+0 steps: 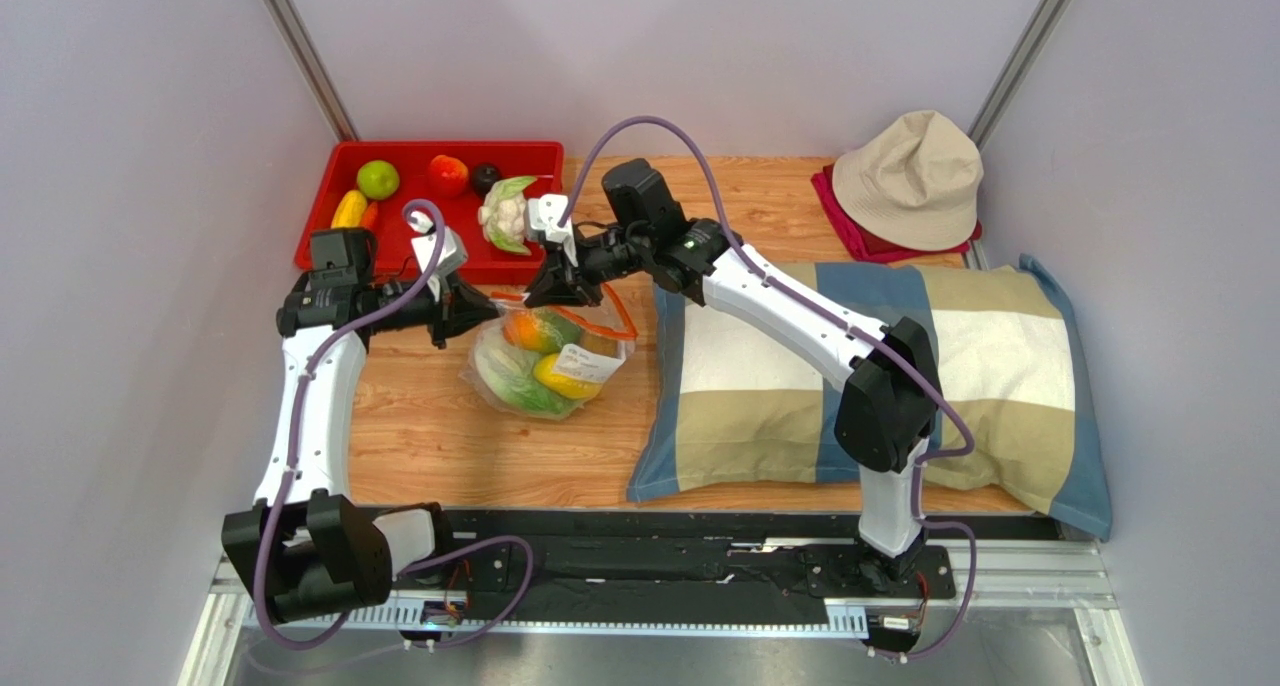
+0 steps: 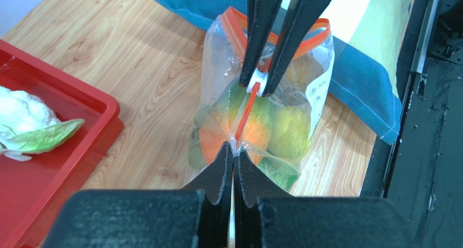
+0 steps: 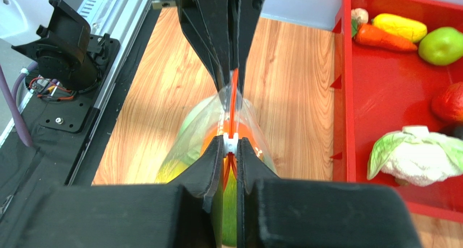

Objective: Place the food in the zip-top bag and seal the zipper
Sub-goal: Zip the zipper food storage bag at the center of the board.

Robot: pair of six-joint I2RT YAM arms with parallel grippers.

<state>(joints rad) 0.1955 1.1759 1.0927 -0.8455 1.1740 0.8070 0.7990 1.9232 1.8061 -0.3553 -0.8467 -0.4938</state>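
The clear zip-top bag (image 1: 544,362) lies on the wooden table and holds orange, green and yellow food (image 2: 282,131). My left gripper (image 2: 233,149) is shut on the bag's corner at one end of the orange-red zipper (image 2: 245,115). My right gripper (image 3: 232,143) is shut on the white slider tab (image 3: 231,141), a short way along the strip. The zipper is closed between the two grippers and open beyond the slider (image 2: 320,31). In the top view, the left gripper (image 1: 492,308) and right gripper (image 1: 540,292) meet above the bag. More food lies in the red tray: cauliflower (image 1: 508,215), green fruit (image 1: 377,179), red piece (image 1: 448,173).
The red tray (image 1: 409,251) stands at the back left, close behind both grippers. A checked pillow (image 1: 872,386) lies right of the bag, not quite touching it. A beige hat (image 1: 909,176) sits at the back right. A black rail (image 1: 676,544) runs along the near edge.
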